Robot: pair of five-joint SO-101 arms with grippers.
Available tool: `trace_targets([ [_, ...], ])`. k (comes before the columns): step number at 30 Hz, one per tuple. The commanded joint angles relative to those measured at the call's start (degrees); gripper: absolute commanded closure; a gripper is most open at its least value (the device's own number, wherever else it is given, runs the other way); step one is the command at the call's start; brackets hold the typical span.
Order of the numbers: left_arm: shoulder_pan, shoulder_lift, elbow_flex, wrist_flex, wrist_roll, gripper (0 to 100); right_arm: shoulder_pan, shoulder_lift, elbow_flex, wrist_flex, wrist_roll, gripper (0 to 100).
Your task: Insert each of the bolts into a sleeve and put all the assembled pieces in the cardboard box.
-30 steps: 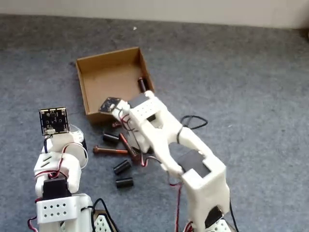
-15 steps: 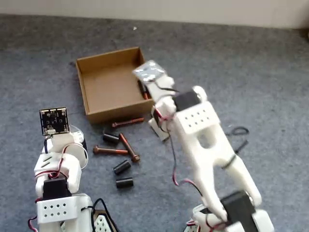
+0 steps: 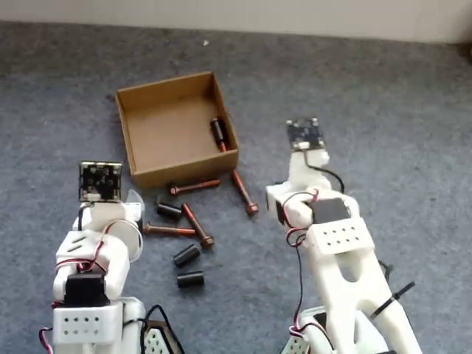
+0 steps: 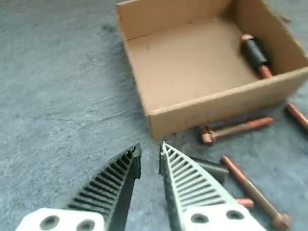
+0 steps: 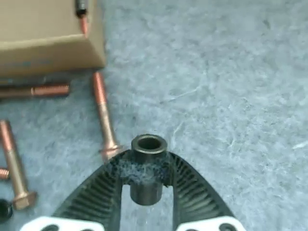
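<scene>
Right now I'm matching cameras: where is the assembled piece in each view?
High view: assembled piece in the cardboard box, by its right wall.
Left wrist view: inside the box, along a side wall.
Right wrist view: just over the box wall.
Shared landmark: the loose bolt beside the box.

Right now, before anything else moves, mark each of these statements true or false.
1. The right jaws are shut on a sleeve. True.
2. The cardboard box is empty. False: one assembled piece lies inside, against a side wall.
3. Four loose bolts lie on the carpet outside the box. True.
4. The left jaws grip a bolt. False: they are open with nothing between them, above the carpet near the box.
5. Three loose sleeves lie on the carpet. True.
</scene>
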Motion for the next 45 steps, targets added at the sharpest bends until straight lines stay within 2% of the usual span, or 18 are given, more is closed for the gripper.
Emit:
trace_targets([
  [1, 6.11, 0.13, -8.66, 8.53, -1.32, 90, 1.80, -2.59, 0.57, -6.20, -1.67, 99.3],
  [8, 8.57, 3.03, -10.15, 12.04, -1.41, 83, 1.80, -2.51, 0.75, -6.46, -1.41, 99.3],
  [17, 9.45, 33.36, -22.90, 12.48, 0.09, 83, 1.80, -2.51, 0.92, -6.46, -1.32, 99.3],
  [21, 9.45, 45.49, -28.18, 12.75, 9.58, 83, 1.80, -1.27, 0.66, -6.46, -1.32, 99.3],
  [24, 9.36, 51.65, -30.02, 12.66, 14.07, 83, 1.80, 0.48, 0.48, -6.46, -1.32, 99.3],
  [31, 9.36, 55.34, -30.29, 12.66, 24.26, 83, 1.80, 4.26, 0.40, -6.46, -1.23, 99.3],
  [37, 9.54, 58.77, -30.02, 12.40, 44.31, 83, 1.80, 5.05, 0.40, -6.46, -1.23, 99.3],
  [41, 12.62, 64.66, -30.02, 12.57, 45.36, 83, 1.80, 5.05, 0.40, -6.46, -1.23, 99.3],
  [45, 13.41, 72.84, -30.90, 10.99, 52.31, 83, 1.80, 5.05, 0.40, -6.46, -1.23, 99.3],
])
